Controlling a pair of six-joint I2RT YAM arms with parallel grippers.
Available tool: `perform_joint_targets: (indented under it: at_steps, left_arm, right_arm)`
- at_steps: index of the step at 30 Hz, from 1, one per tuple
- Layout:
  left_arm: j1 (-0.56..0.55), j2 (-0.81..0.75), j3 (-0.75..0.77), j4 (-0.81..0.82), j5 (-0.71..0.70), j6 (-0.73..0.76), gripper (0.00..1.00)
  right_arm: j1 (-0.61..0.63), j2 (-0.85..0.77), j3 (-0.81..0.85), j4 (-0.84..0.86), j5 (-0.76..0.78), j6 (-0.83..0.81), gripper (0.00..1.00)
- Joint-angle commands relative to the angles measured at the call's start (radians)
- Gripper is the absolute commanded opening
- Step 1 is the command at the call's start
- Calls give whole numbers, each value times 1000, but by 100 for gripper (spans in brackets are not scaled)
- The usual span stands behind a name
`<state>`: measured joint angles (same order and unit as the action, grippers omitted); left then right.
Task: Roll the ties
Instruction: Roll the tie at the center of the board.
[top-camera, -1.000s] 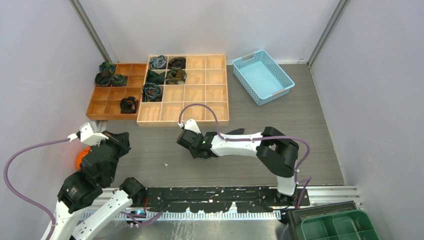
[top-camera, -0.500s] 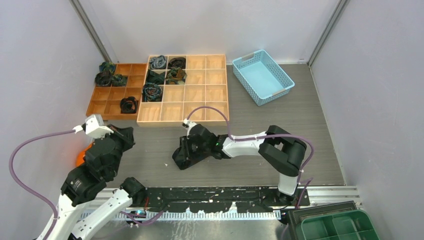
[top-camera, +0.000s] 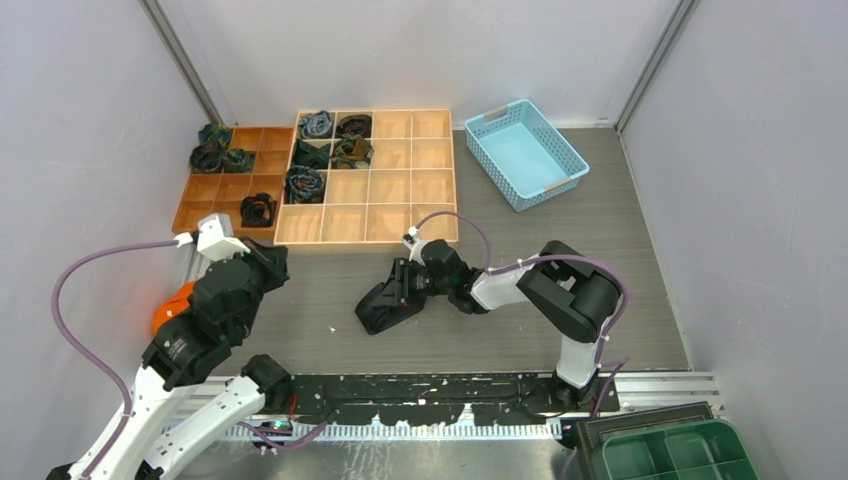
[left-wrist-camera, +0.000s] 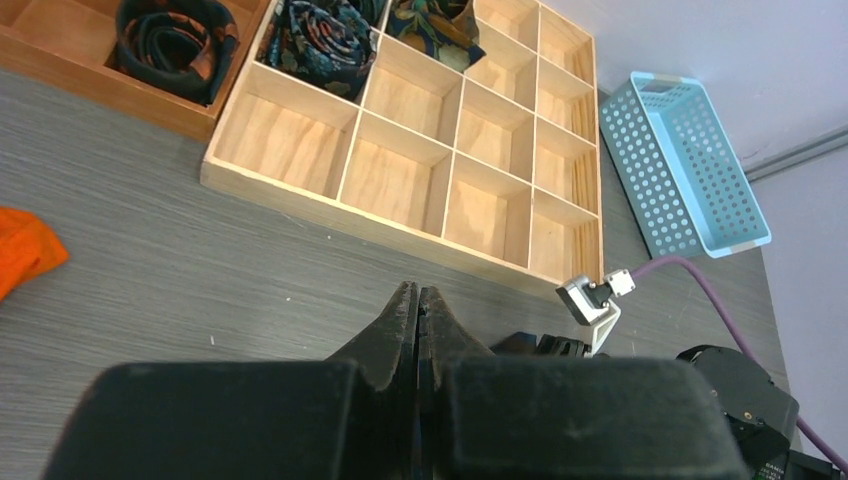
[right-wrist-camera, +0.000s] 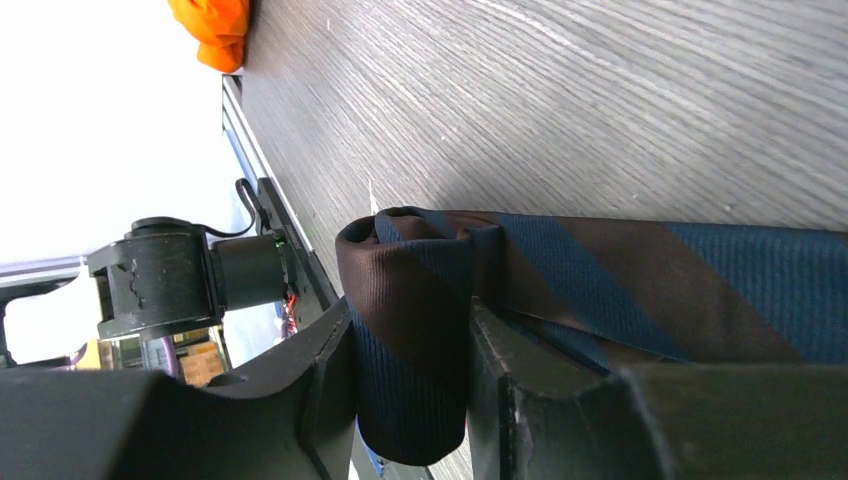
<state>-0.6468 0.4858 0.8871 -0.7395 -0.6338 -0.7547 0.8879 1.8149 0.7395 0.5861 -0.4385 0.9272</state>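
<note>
A navy tie with brown stripes (right-wrist-camera: 600, 290) lies on the grey table, its end folded into a small loop. My right gripper (right-wrist-camera: 410, 350) is partly open around that folded end, low over the table. In the top view the gripper (top-camera: 393, 297) and the dark tie (top-camera: 378, 312) sit in front of the light tray. My left gripper (left-wrist-camera: 418, 300) is shut and empty, held above the table left of the right arm; it also shows in the top view (top-camera: 268, 268). Several rolled ties (top-camera: 305, 184) sit in tray compartments, some also in the left wrist view (left-wrist-camera: 322, 35).
A light wooden grid tray (top-camera: 400, 185) and a darker tray (top-camera: 215, 200) stand at the back left. A blue basket (top-camera: 525, 152) stands at the back right. An orange rounded object (top-camera: 172, 305) lies by the left arm. A green bin (top-camera: 680, 455) is at the near right corner.
My right wrist has turned while staying low over the table with the tie in it. My left arm has moved forward and to the right, still shut.
</note>
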Motion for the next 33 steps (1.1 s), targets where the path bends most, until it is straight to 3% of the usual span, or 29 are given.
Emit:
perform_joint_targets:
  at_steps: [1, 5, 13, 15, 21, 25, 29, 33]
  left_arm:
    - [-1, 20, -19, 98, 41, -5, 0]
    - [-1, 45, -33, 114, 63, -7, 0]
    - [-1, 106, -106, 197, 122, -5, 0]
    - [-1, 145, -139, 226, 139, -16, 0]
    - [-1, 312, -269, 429, 221, -27, 0]
    - [0, 447, -288, 516, 238, -3, 0]
    - [7, 567, -311, 634, 277, 22, 0]
    - [38, 679, -336, 758, 353, 30, 0]
  right_arm:
    - [-17, -12, -13, 9, -12, -24, 46]
    - [-17, -62, 18, -149, 38, -117, 61]
    - [-17, -202, 76, -439, 178, -244, 67]
    - [-18, -231, 89, -497, 213, -266, 73]
    - [-14, -430, 43, -640, 330, -263, 78]
    - [6, -490, 3, -727, 375, -239, 61]
    - [56, -488, -48, -728, 418, -185, 24]
    - [94, -430, -84, -658, 423, -131, 18]
